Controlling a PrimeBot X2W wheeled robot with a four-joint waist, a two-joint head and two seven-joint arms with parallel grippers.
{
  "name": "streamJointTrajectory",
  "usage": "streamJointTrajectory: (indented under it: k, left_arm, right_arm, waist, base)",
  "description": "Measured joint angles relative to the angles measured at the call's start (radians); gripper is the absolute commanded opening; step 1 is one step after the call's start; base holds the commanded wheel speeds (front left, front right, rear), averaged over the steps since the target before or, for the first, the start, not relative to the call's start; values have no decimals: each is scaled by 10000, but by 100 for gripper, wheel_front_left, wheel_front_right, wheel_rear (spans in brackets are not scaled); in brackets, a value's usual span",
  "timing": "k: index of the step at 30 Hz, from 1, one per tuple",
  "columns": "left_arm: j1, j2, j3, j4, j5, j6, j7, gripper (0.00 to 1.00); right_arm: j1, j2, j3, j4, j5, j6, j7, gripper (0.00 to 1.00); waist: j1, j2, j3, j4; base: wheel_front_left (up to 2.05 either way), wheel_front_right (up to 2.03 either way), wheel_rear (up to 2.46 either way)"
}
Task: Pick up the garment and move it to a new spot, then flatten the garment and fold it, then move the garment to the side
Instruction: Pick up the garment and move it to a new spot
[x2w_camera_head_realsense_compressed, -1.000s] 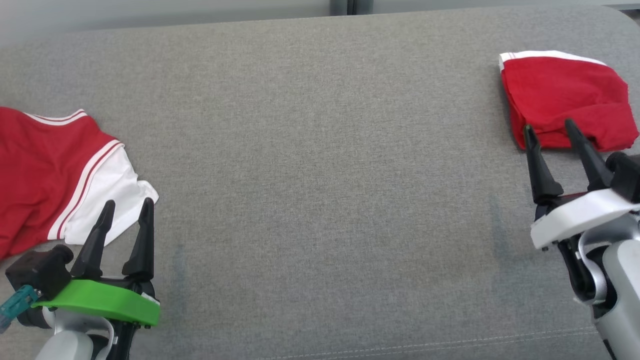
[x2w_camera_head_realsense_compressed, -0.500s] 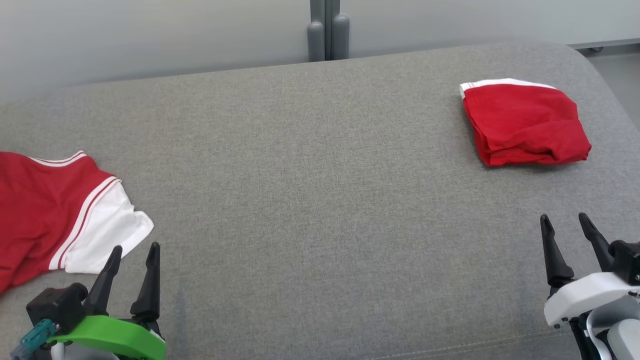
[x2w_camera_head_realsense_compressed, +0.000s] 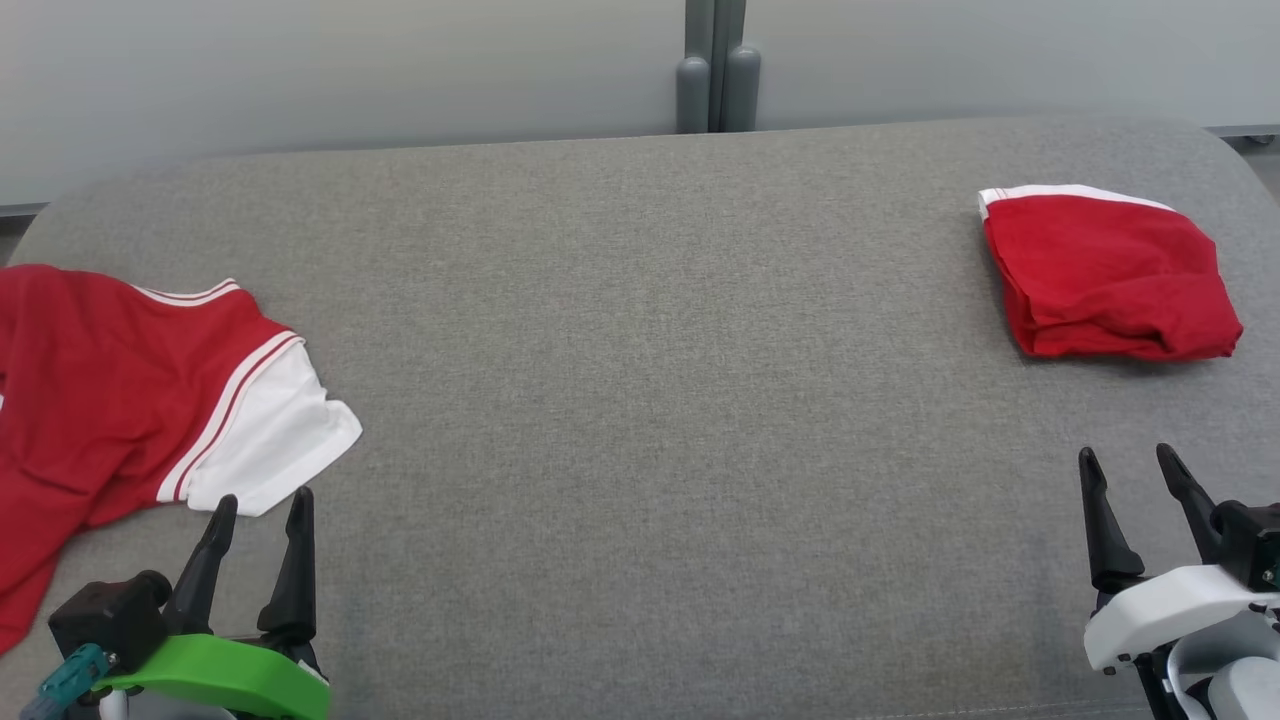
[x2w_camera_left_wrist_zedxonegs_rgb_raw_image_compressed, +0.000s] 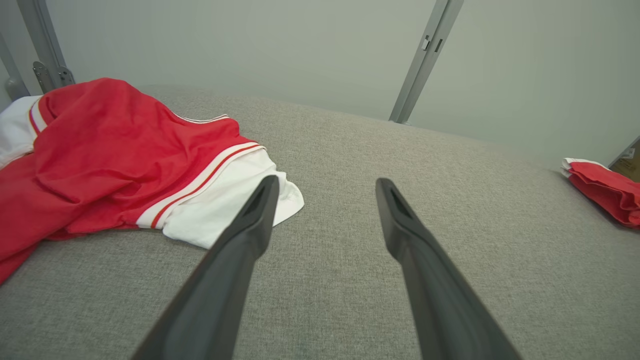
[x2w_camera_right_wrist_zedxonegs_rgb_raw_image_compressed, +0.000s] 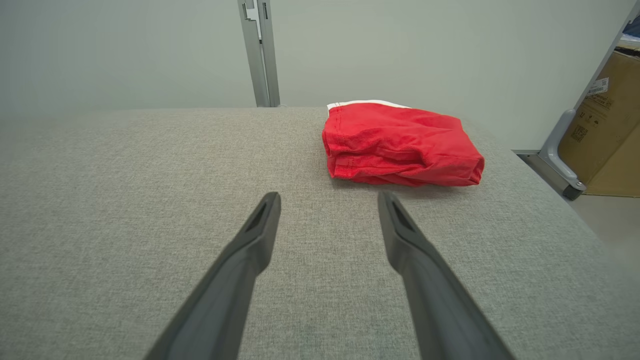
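Worktop (x2w_camera_head_realsense_compressed: 650, 400): grey woven cover, rounded far corners. 2 red garments lie on it, well apart.

Folded garment (x2w_camera_head_realsense_compressed: 1105, 275): compact red bundle with a white band along its far side. It sits by the far right corner, near the right edge, apart from both grippers.

Loose garment (x2w_camera_head_realsense_compressed: 120, 370): red, with a white sleeve and red-white striping. It is rumpled and spread at the left edge, with the sleeve pointing toward the worktop's middle.

Left gripper (x2w_camera_head_realsense_compressed: 265, 495): at the near left corner, its 2 dark fingers spread wide with nothing between them. The tips are just beside the white sleeve's hem; cannot tell if they touch it.

Right gripper (x2w_camera_head_realsense_compressed: 1125, 453): at the near right corner, fingers spread wide and empty. The folded garment lies ahead of it, toward the far edge.

Behind the far edge is a pale wall with a grey post (x2w_camera_head_realsense_compressed: 717, 65). A cardboard box (x2w_camera_right_wrist_zedxonegs_rgb_raw_image_compressed: 607, 120) stands beyond the right edge.
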Motion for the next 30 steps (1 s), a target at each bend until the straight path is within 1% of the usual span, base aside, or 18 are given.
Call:
streamJointTrajectory:
  k: [7, 9, 14, 18, 19, 26, 30]
  left_arm:
    - [-2, -127, 84, 23, 79, 2, -2, 100]
    - [0, -174, 291, 42, 79, 33, -2, 100]
    - [70, -217, 849, 19, 79, 182, -4, 100]
    - [326, -293, 1166, -2, 79, 196, -4, 100]
    - [373, -324, 1266, -2, 79, 224, -4, 100]
    - [383, -328, 1227, 21, 94, 215, -4, 100]
    - [525, -328, 1708, -17, -104, 199, -4, 100]
  right_arm:
    - [6, 56, 107, -180, -186, 0, -6, 100]
    - [-45, 107, 318, -207, -268, 8, -65, 100]
    - [-427, 257, 970, -263, -604, 282, -79, 100]
    - [-735, 303, 1170, -293, -635, 426, -79, 100]
    - [-742, 309, 1191, -257, -639, 449, -81, 100]
    - [-698, 314, 1028, -192, -639, 430, -81, 100]
    - [-706, 378, 1279, -286, -721, 439, -75, 100]
  waist:
    - [0, 0, -20, 561]
    - [0, 0, -37, 774]
    - [0, 0, -95, 1364]
    - [0, 0, -152, 1872]
    - [0, 0, -186, 2131]
    - [0, 0, -325, 3041]
    - [0, 0, -354, 3457]
  base:
    - [0, 0, 0]
    - [0, 0, 0]
    - [0, 0, 0]
    - [0, 0, 0]
    - [0, 0, 0]
    - [0, 0, 0]
    - [0, 0, 0]
